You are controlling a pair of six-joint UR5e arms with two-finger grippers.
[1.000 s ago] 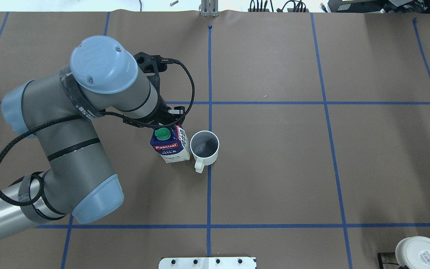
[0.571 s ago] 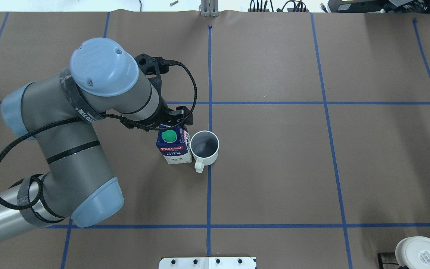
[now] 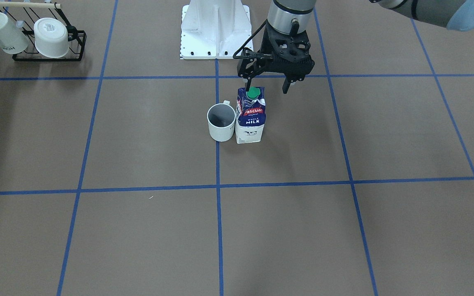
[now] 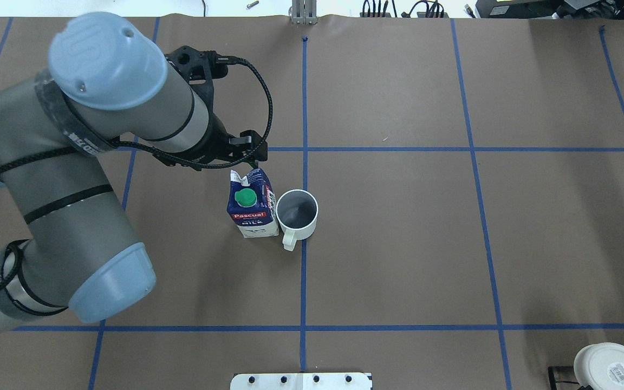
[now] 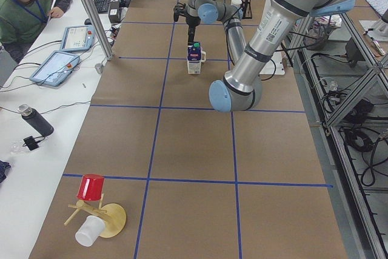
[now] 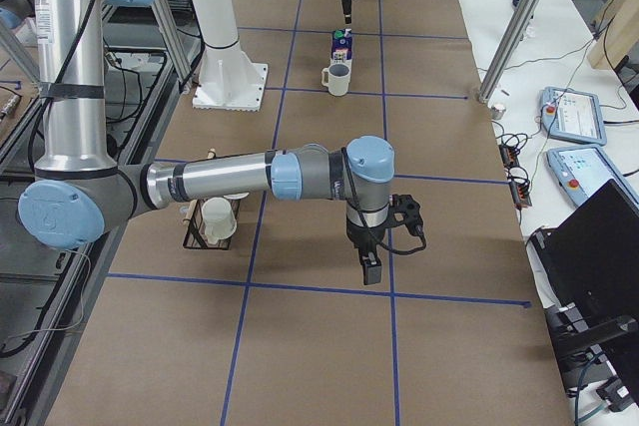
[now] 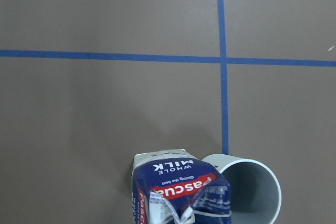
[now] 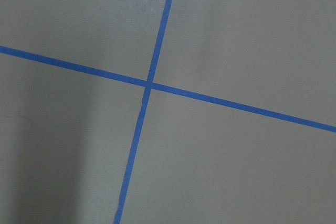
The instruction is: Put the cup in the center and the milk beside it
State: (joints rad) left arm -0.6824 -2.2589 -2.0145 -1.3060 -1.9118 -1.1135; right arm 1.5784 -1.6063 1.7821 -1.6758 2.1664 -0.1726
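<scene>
The white cup stands upright on the centre blue tape line, handle toward the robot. It also shows in the front view and the left wrist view. The milk stands upright right against it, on the overhead view's left; it also shows in the front view and the left wrist view. My left gripper is open and empty, above the carton's top, slightly toward the robot's base. My right gripper hangs over bare table far from both; I cannot tell whether it is open or shut.
A black rack holds a lettered mug and a wide white cup at the table's near right corner. The white robot base plate is at the near edge. A red cup on a wooden stand is at the left end.
My left gripper has let go of the milk, opened and risen away from it. The carton, tilted a second ago, now stands upright beside the cup.
</scene>
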